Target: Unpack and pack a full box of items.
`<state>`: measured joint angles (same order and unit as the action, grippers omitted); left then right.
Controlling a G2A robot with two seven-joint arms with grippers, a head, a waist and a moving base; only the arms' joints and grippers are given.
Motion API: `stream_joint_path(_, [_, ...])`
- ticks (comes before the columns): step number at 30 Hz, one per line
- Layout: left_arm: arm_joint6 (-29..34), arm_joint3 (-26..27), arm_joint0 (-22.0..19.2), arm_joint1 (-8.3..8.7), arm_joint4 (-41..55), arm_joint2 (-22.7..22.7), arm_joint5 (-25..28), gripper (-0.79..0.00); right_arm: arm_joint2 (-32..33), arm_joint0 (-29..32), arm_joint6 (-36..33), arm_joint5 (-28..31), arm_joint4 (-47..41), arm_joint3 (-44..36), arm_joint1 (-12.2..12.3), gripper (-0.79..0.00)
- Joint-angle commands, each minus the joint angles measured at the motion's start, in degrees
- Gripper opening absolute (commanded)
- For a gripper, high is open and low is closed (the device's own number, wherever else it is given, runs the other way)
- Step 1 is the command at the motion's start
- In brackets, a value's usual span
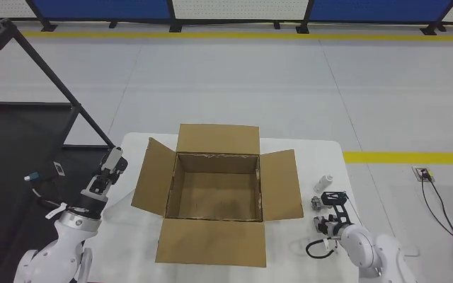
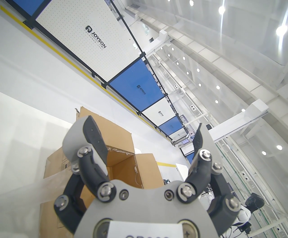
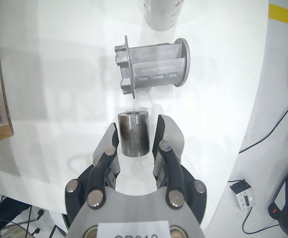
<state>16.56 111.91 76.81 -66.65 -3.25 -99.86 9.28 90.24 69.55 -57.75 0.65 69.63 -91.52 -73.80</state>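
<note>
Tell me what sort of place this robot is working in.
Probably a factory hall or industrial test area: a yellow line runs along the floor, blue and white partition panels stand behind it, and rows of lights dot a high ceiling.

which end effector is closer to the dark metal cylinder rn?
Right. The right end effector straddles the dark metal cylinder, open, flanking it on both sides. The left end effector is open on the opposite side of the cardboard box.

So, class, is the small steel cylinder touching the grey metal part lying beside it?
Apart. The right wrist view shows bare white table between the cylinder and the metal part.
</note>
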Motion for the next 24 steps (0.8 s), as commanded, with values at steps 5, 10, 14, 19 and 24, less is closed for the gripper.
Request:
stream_joint_path(5, [0.1,0.1,0.2,0.04,0.1,-0.1,0.2,0.000,0.5,1.5,0.9,-0.4,-0.2,-2.8,0.3,-0.252])
stream_joint_path(10, [0.1,0.3,0.5,0.07,0.1,-0.1,0.3,0.000,1.9,4.1,4.7,1.2,-2.6,-7.0,0.5,-0.154])
stream_joint_path(14, [0.1,0.3,0.6,0.09,0.2,-0.1,0.3,0.000,4.2,8.1,9.7,3.2,-5.1,-12.8,0.7,-0.055])
stream_joint_path(19, [-0.1,0.3,0.5,0.09,0.4,0.0,0.5,0.000,5.4,11.0,11.7,4.0,-6.0,-18.2,1.0,-0.068])
stream_joint_path(24, [-0.5,0.5,0.7,0.10,0.6,-0.2,0.7,0.000,7.9,13.7,20.6,13.4,-14.4,-19.9,1.2,-0.126])
